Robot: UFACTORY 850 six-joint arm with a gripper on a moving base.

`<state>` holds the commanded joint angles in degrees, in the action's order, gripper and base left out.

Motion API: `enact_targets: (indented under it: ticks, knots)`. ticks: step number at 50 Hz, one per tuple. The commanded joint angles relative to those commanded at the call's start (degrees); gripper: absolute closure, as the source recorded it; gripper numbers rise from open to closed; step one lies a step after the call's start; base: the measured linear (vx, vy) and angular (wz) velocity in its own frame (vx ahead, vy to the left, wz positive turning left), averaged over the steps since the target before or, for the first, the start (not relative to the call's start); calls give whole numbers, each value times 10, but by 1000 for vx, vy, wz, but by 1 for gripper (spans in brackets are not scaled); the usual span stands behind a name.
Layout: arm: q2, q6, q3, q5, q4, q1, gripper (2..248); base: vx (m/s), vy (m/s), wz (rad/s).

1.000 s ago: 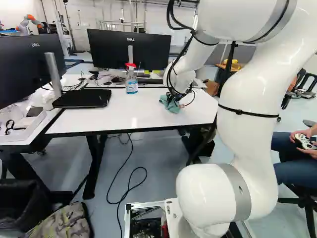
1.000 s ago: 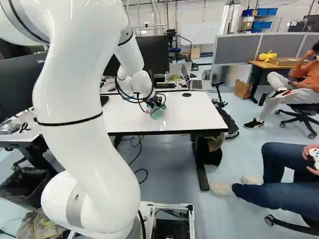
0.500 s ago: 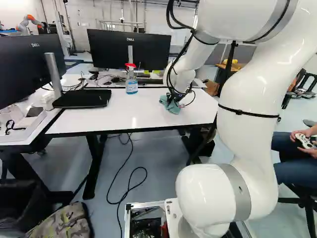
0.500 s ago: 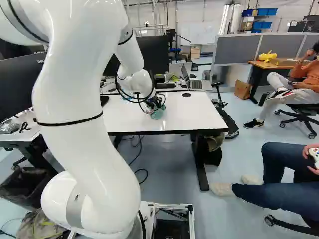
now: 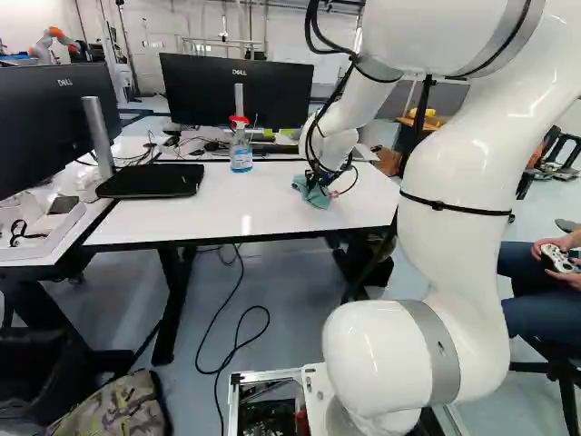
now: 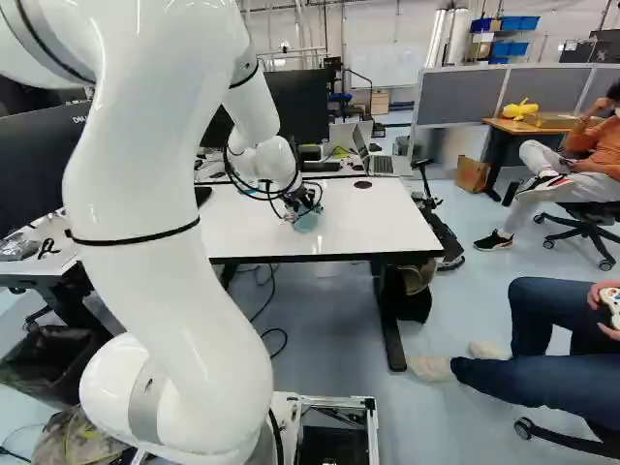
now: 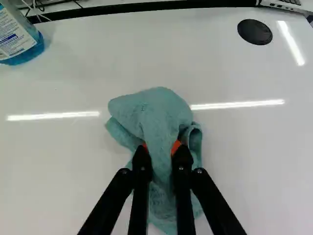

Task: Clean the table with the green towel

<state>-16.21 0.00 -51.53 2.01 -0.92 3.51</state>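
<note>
- Currently, the white desk (image 5: 182, 218) and the base hold their positions; the base views show no drive or turn. The desktop is the surface to be wiped.
- The white robot arm (image 5: 463, 254) reaches over the desk. Compared with the earliest base views, it has shifted very slightly towards the desk's near edge, then practically stopped. This suggests a short or slow wiping stroke, or a pause between strokes.
- The black widescreen monitor (image 5: 195, 95) stands beyond the spray bottle, unchanged.
- The two-finger gripper (image 7: 162, 149) is closed on the towel: cloth is pinched between both orange pads (image 7: 176, 146). The grip appears secure.
- The green microfibre towel (image 7: 159, 110) lies bunched on the desktop, under and ahead of the fingers. It has shifted with the arm. Cleaning is judged to be under way, with progress over the whole surface uncertain; no distinct dirt can be made out.
- The spray bottle (image 5: 241, 159), red-headed with blue liquid, stands upright near the far edge, apart from the towel, and has not moved. Keep clearance: a wide stroke to that side could topple it.
- The round black cable-grommet cover (image 7: 255, 32) sits ahead of the gripper, on the side away from the bottle. Next, continue with level strokes under light pressure; the cloth could snag there.
</note>
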Motion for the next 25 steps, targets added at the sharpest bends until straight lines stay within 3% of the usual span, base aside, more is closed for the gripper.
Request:
enact_targets:
  ticks: [25]
  knots:
    - [0, 0, 0, 2, 0, 0, 194, 0, 0, 0]
